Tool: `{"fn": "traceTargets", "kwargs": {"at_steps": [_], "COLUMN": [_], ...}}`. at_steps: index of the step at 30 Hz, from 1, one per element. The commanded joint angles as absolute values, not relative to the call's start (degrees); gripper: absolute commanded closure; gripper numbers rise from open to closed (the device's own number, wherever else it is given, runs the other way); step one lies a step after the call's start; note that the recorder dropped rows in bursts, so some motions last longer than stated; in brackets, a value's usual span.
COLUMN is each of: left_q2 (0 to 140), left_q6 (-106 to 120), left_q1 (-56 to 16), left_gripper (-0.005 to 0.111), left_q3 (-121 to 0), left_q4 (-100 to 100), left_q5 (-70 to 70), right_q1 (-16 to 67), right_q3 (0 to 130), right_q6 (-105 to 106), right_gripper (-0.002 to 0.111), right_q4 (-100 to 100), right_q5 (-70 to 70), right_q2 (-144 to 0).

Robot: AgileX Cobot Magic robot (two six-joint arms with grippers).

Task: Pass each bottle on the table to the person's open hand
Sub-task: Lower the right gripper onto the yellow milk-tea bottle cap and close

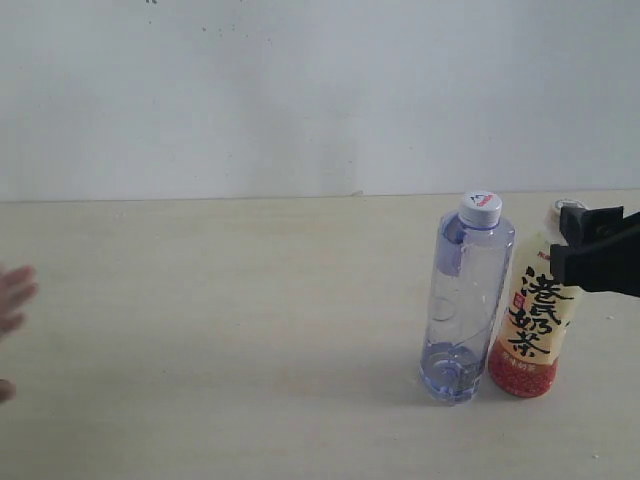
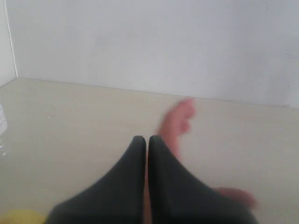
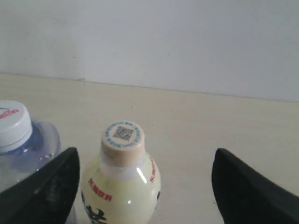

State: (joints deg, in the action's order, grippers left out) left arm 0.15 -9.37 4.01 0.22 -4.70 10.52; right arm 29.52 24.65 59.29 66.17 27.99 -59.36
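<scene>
Two bottles stand upright side by side on the table (image 1: 250, 330): the tall bluish-purple bottle (image 1: 467, 300) with a white cap, and the cream milk-tea bottle (image 1: 533, 320) to its right. My right gripper (image 1: 585, 250) is open at the milk-tea bottle's neck. In the right wrist view its fingers (image 3: 58, 179) straddle that bottle (image 3: 122, 175) without touching it, with the purple bottle (image 3: 18, 135) just beside. The person's open hand (image 1: 12, 300) shows blurred at the far left edge. My left gripper (image 2: 145, 142) is shut and empty, with the hand (image 2: 177, 122) behind it. The ATOUR bottle is not identifiable.
A plain white wall stands behind the table. A sliver of something clear (image 2: 2, 123) sits at the edge of the left wrist view, and a yellow patch (image 2: 21, 217) lies by the left gripper's base. The left gripper is outside the exterior view.
</scene>
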Motion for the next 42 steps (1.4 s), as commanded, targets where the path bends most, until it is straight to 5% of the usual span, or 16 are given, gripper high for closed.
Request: {"fn": "traceTargets", "kwargs": {"at_steps": [1,15,23,27,34,36,40,42], "left_q2": [0.0,0.0,0.0,0.0,0.0,0.0,0.0,0.0], "left_q6": [-9.23,-9.23,-9.23,-9.23,-9.23,-9.23,-9.23,-9.23], "left_q1": [4.16,4.16,4.16,4.16,4.16,4.16,4.16,4.16], "left_gripper": [0.102,0.102,0.102,0.102,0.102,0.102,0.102,0.102], "left_q3": [0.0,0.0,0.0,0.0,0.0,0.0,0.0,0.0], "left_q4": [-4.91,-4.91,-4.91,-4.91,-4.91,-4.91,-4.91,-4.91], "left_q5": [10.26,10.26,10.26,10.26,10.26,10.26,10.26,10.26], "right_q1": [26.88,26.78,18.84,18.84,18.84,18.84,18.84,18.84], "right_q3": [25.35,25.35,25.45,26.38,28.03,28.03,28.03,28.03], "right_q6": [51.94,42.1,19.15,19.15,17.32,17.07,17.43,18.67], "right_gripper": [0.035,0.035,0.035,0.049,0.051,0.06,0.102,0.108], "right_q4": [55.39,47.43,23.99,23.4,23.53,23.61,23.61,23.76], "right_q5": [21.05,30.61,29.34,29.28,29.1,29.11,28.95,28.05], "right_q2": [-61.61,-70.54,-73.43,-74.67,-77.84,-77.84,-77.84,-77.73]}}
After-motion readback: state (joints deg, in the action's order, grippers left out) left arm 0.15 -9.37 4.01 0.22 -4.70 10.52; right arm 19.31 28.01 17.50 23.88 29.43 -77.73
